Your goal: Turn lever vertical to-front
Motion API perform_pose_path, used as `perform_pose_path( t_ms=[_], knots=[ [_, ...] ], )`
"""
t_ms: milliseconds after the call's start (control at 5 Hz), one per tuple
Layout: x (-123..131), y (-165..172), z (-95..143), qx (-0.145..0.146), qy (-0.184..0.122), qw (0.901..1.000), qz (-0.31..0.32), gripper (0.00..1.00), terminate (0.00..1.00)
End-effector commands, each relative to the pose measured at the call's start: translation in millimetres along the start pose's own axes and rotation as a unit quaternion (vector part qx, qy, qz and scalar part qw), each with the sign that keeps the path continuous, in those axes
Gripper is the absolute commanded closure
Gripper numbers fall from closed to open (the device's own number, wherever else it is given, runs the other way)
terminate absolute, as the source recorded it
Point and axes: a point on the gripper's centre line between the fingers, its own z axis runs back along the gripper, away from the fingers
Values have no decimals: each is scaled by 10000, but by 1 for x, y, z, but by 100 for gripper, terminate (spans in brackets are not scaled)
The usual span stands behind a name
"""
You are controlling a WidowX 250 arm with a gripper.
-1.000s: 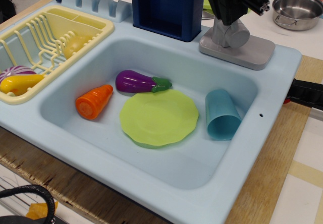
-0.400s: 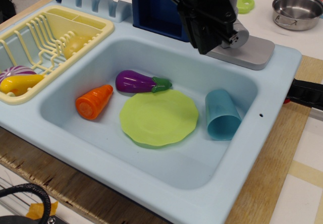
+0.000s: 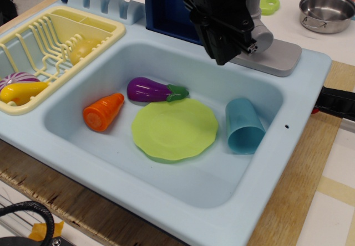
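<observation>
The lever (image 3: 260, 32) sits on its grey base plate (image 3: 274, 57) at the sink's (image 3: 166, 179) back-right rim, mostly hidden behind the gripper (image 3: 224, 19). Pull it steadily toward the front in 1 arc around the pivot. You can't tell how wide the jaws stand, or whether they grip it.

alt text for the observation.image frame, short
A black gripper hangs at the back rim of a light-blue toy sink, in front of the grey lever and hiding most of it. In the basin lie a carrot, an eggplant, a green plate and a tipped blue cup.
</observation>
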Motion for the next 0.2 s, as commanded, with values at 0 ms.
perform_pose_path(
  t_ms=[0],
  knots=[
    [-32,-10,-25,-351,742,9966,107,0,100]
  ],
)
